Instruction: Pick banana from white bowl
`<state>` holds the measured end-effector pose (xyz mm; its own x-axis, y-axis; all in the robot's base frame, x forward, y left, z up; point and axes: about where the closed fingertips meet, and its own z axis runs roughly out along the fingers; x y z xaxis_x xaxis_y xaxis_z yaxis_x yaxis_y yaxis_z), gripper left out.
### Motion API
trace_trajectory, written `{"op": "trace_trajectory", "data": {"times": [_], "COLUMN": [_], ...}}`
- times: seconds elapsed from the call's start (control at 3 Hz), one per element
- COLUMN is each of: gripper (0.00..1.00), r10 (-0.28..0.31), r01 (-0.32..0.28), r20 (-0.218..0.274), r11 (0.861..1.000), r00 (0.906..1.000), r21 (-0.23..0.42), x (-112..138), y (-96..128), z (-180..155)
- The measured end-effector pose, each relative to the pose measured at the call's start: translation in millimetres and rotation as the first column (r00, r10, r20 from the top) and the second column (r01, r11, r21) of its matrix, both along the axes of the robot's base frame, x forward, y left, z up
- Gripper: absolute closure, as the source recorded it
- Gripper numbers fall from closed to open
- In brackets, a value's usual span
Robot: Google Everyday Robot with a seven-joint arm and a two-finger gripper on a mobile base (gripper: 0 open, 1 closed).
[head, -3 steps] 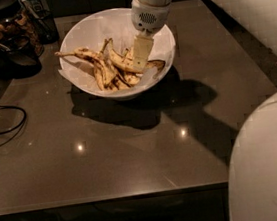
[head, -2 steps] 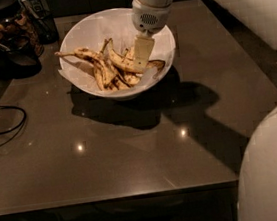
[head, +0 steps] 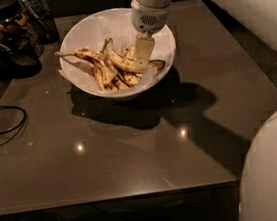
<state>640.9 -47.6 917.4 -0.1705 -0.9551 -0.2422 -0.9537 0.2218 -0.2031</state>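
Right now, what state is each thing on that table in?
gripper: lowered into the bowl, down at the banana pile.
banana: overripe and speckled, lying in the bowl by the gripper, not lifted.
other bananas: piled in the bowl, brown-spotted.
white bowl: upright on the table, paper-lined.
glass jar: upright, lid on, something inside.
cable: lying loose at the left.
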Motion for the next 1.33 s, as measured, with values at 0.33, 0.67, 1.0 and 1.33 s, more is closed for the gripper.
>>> {"op": "trace_trajectory", "data": {"times": [0.33,0.67,1.0,1.33], "gripper": [0.44,0.44,0.42,0.42], "r10": [0.026,0.049,0.070,0.080], "r01": [-0.026,-0.049,-0.070,-0.080], "r20": [-0.009,-0.017,-0.038,-0.059], "r11": [1.000,0.998,0.997,0.997], "r00": [0.9996,0.9986,0.9969,0.9951], "r21": [-0.015,-0.025,-0.017,-0.009], "x": [1,3,5,9], "y": [8,16,23,27], "z": [-3,-4,-9,-16]}}
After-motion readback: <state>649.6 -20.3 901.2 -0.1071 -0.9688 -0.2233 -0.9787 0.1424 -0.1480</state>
